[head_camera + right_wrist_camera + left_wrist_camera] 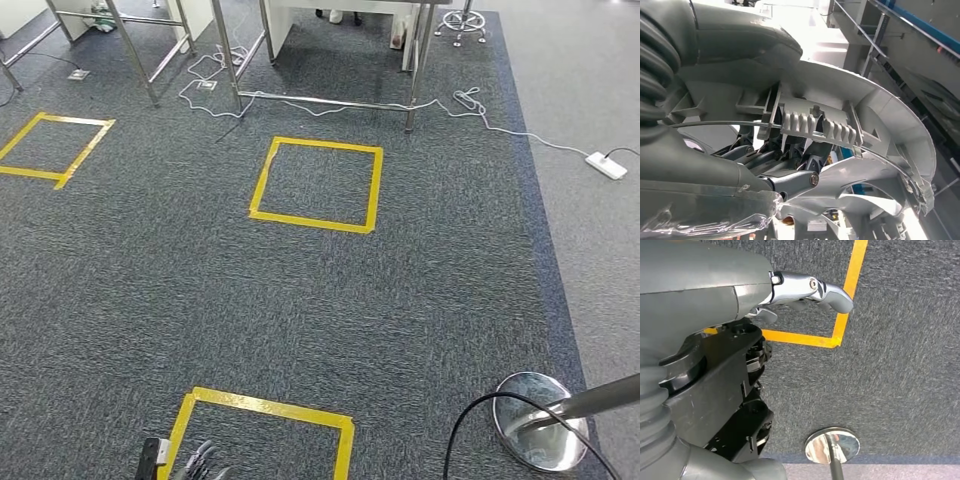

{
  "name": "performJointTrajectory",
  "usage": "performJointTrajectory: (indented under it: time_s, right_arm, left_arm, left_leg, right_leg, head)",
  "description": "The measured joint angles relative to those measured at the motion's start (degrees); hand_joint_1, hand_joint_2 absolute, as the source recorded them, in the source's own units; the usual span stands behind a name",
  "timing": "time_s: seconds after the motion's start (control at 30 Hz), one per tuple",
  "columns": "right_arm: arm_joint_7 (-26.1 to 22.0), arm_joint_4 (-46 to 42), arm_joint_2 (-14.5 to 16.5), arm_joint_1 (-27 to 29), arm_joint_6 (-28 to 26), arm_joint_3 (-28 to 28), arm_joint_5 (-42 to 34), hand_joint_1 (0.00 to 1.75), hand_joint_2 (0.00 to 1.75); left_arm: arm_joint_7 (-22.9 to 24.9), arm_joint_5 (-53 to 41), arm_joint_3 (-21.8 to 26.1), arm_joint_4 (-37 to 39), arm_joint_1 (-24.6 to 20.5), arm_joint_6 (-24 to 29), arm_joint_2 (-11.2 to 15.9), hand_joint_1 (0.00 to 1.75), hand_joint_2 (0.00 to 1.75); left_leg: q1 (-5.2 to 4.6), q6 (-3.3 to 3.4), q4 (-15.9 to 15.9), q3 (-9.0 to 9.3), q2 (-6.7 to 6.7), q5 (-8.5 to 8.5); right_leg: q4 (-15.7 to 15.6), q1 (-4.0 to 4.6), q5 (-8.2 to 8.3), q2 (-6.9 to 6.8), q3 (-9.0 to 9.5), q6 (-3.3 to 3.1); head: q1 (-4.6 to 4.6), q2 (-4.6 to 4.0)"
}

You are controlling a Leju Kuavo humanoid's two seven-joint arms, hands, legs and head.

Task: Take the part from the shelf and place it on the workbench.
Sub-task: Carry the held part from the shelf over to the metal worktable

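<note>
Grey moulded plastic, the part (851,135) sits grasped in the right hand (798,175), fingers wrapped under its ribbed inner face, so the pick from the shelf looks done. The left hand (806,290) hangs released above the carpet (423,300), near a corner of the yellow tape square (264,410); carrying the part to the workbench and setting it down remain.

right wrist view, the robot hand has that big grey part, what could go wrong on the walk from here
The grey part is wide and ribbed, and the right robot hand grips it near one side, so it might tilt or slip while walking. White cables trail over the carpet by the metal table legs ahead and could snag a foot. The round stand base sits close on the robot's right and could be clipped.
</note>
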Motion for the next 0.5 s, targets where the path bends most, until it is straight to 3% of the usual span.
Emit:
performJointTrajectory:
  time_s: [0.07,0.13,0.17,0.2,0.23,0.3,0.37,0.5]
  right_arm:
    - [-0.01,-0.03,0.00,0.04,-0.01,0.00,0.26,1.75,1.75]
    - [-0.01,-0.03,0.00,0.05,-0.01,-0.01,0.58,1.75,1.75]
    - [0.01,-0.03,0.00,0.05,-0.01,-0.01,0.67,1.75,1.75]
    - [0.02,-0.03,0.00,0.05,-0.01,-0.02,0.74,1.75,1.75]
    - [0.04,-0.04,0.00,0.05,0.00,-0.02,0.80,1.75,1.75]
    - [0.07,-0.09,-0.01,0.03,-0.01,-0.01,0.91,1.75,1.75]
    - [0.10,-0.20,-0.01,-0.02,0.00,0.02,1.05,1.75,1.75]
    - [0.10,-0.34,0.00,-0.06,-0.01,0.09,1.21,1.75,1.75]
  left_arm:
    - [-0.03,-0.01,0.00,0.00,-0.08,-0.01,-0.07,0.00,1.75]
    - [-0.04,-0.01,0.00,0.00,-0.09,-0.02,-0.09,0.00,1.75]
    - [-0.04,-0.02,0.00,0.00,-0.07,-0.02,-0.10,0.00,1.75]
    - [-0.04,-0.02,0.00,0.00,-0.07,-0.03,-0.12,0.00,1.75]
    - [-0.04,-0.02,0.00,0.00,-0.07,-0.03,-0.13,0.00,1.75]
    - [-0.04,-0.02,0.00,0.00,-0.07,-0.04,-0.15,0.00,1.75]
    - [-0.06,-0.03,0.00,0.00,-0.08,-0.04,-0.11,0.00,1.75]
    - [-0.11,-0.02,0.00,0.00,-0.14,-0.06,-0.09,0.00,1.75]
  left_leg:
    - [0.34,0.43,-0.55,0.25,0.14,0.36]
    - [0.34,0.61,-0.54,0.24,0.20,0.33]
    - [0.34,0.60,-0.53,0.26,0.21,0.30]
    - [0.37,0.53,-0.50,0.32,0.20,0.26]
    - [0.44,0.40,-0.46,0.43,0.19,0.17]
    - [0.62,-0.17,-0.19,0.71,0.14,-0.18]
    - [0.51,-0.96,0.32,0.68,0.10,-0.58]
    - [0.56,-2.18,0.77,0.33,0.08,-0.98]
  right_leg:
    - [4.21,0.09,-2.60,-0.06,-1.93,0.22]
    - [11.87,0.13,-6.20,-0.09,-5.47,0.42]
    - [14.73,0.12,-7.07,-0.09,-6.83,0.53]
    - [15.54,0.10,-6.83,-0.10,-7.24,0.63]
    - [14.04,0.06,-5.52,-0.12,-6.48,0.68]
    - [6.37,0.01,-1.91,-0.46,-2.54,0.78]
    - [1.01,0.07,-0.32,-0.57,0.20,0.16]
    - [0.72,0.36,-0.44,-0.11,0.02,-1.82]
  head:
    - [0.24,0.01]
    - [0.43,0.01]
    - [0.43,0.01]
    - [0.43,0.01]
    - [0.43,0.01]
    - [0.49,-0.01]
    - [0.53,0.00]
    - [0.20,0.00]
